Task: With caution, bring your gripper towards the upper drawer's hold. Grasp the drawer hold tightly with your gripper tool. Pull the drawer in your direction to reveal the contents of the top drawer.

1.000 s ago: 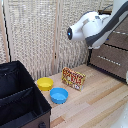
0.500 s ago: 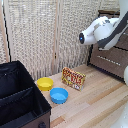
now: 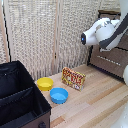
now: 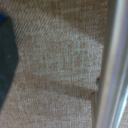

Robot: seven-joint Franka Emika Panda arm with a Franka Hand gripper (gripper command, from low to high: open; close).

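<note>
The white-and-grey arm [image 3: 102, 31] reaches across the brown dresser [image 3: 107, 62] at the exterior view's right and covers most of the upper drawer [image 3: 123, 44]. The drawer hold is hidden behind the arm in that view, and so is the gripper. A pale bar [image 3: 107, 56] shows on a lower drawer front. In the wrist view, one dark finger with a blue tip [image 4: 4, 60] shows at the picture's edge. A blurred silvery bar [image 4: 112, 60] runs close to the camera, with the dresser's brown drawer front behind it. I cannot tell which drawer this bar belongs to.
Beige woven screens [image 3: 45, 35] stand behind the wooden surface [image 3: 95, 105]. On it are a yellow bowl [image 3: 44, 83], a blue bowl [image 3: 58, 95] and a red-and-yellow box [image 3: 73, 78]. A black crate [image 3: 20, 97] fills the near corner at the exterior view's left.
The arm has swung towards the exterior view's right, closer to the dresser's upper part. The bowls, box and crate have stayed put.
</note>
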